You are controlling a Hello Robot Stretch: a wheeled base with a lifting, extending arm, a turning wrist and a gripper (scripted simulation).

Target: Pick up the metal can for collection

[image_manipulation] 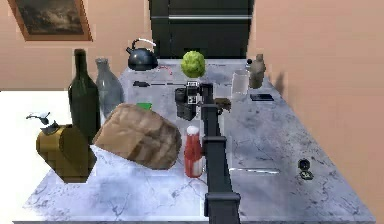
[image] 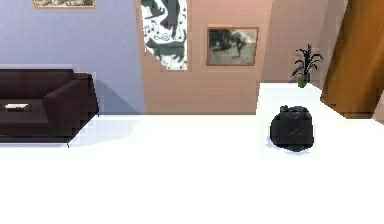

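Likely arm (image_manipulation: 213, 150) cd tip red bottle (image_manipulation: 194, 152) just beside it if base turns; gripper (image_manipulation: 188, 100) jaws' state: can't tell.

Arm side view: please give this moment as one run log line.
arm: reaches over marble counter | pincer: near green round thing, hold cannot tell | beside arm: red bottle, brown loaf

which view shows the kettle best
The arm side view: the dark kettle stands whole at the countertop's far end, left of the green lettuce. The forward view faces a sofa and a black bag.
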